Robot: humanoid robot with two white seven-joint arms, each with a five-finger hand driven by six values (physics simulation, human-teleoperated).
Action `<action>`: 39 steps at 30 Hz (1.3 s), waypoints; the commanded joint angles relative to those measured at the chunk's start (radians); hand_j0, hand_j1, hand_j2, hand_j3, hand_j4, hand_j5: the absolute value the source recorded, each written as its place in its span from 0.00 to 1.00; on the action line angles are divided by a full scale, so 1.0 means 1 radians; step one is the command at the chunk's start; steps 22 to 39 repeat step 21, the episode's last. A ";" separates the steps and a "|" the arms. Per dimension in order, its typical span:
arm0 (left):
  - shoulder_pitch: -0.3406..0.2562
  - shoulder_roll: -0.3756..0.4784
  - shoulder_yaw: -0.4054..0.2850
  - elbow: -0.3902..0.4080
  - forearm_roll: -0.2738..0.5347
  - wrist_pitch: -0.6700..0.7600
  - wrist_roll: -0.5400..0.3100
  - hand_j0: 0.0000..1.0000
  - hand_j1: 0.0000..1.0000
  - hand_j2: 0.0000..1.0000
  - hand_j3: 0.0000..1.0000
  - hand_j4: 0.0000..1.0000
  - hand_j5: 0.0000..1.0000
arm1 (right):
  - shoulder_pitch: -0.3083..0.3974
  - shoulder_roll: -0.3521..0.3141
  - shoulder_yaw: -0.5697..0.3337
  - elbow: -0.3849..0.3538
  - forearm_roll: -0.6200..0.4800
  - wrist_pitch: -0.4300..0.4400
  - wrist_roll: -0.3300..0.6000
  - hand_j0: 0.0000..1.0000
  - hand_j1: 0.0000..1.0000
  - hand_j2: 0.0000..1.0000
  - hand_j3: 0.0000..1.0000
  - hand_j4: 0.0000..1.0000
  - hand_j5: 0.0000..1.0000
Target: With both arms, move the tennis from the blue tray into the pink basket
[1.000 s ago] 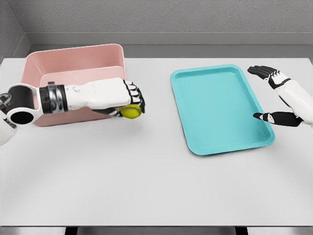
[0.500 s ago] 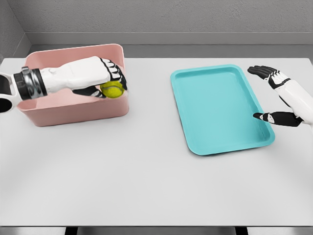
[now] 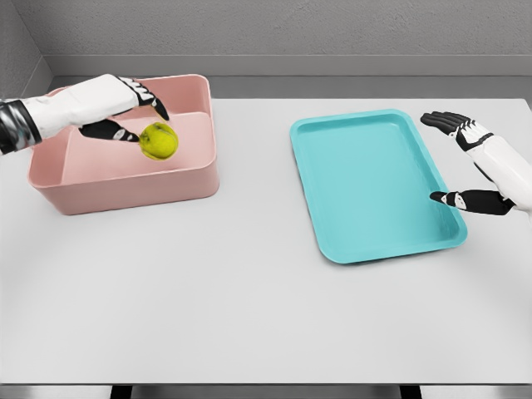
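Observation:
A yellow-green tennis ball is inside the pink basket, just below my left hand. That hand hovers over the basket with its fingers spread and no longer touches the ball. The blue tray lies at the right of the table with nothing in it. My right hand stays open at the tray's right edge, holding nothing.
The white table stretches wide in front of the basket and tray. A grey wall runs along the back and left side.
My left hand carried the ball from the basket's front up over its inside, then spread its fingers and let the ball go. The right hand has not moved.

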 commanded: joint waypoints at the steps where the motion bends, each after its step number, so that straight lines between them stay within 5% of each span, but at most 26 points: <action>1: 0.000 0.001 0.013 0.048 0.009 0.002 0.001 0.62 0.62 0.62 0.62 0.62 0.62 | 0.000 -0.001 0.000 0.000 -0.008 0.002 -0.001 1.00 1.00 1.00 1.00 1.00 1.00; 2: -0.003 0.002 0.016 0.059 0.009 0.002 0.001 0.64 0.64 0.64 0.64 0.64 0.64 | 0.000 -0.001 0.000 0.000 -0.008 0.002 -0.001 1.00 1.00 1.00 1.00 1.00 1.00; 4: -0.003 0.002 0.036 0.111 0.049 0.002 0.010 1.00 1.00 1.00 1.00 1.00 1.00 | 0.000 -0.001 0.000 0.000 -0.008 0.002 -0.001 1.00 1.00 1.00 1.00 1.00 1.00; 21: 0.043 0.123 0.045 0.111 0.095 0.002 0.005 1.00 1.00 1.00 1.00 1.00 1.00 | 0.000 -0.001 -0.001 0.000 -0.008 0.002 -0.001 1.00 1.00 1.00 1.00 1.00 1.00; 39: 0.043 0.123 0.045 0.111 0.095 0.002 0.005 1.00 1.00 1.00 1.00 1.00 1.00 | 0.000 -0.001 -0.001 0.000 -0.008 0.002 -0.001 1.00 1.00 1.00 1.00 1.00 1.00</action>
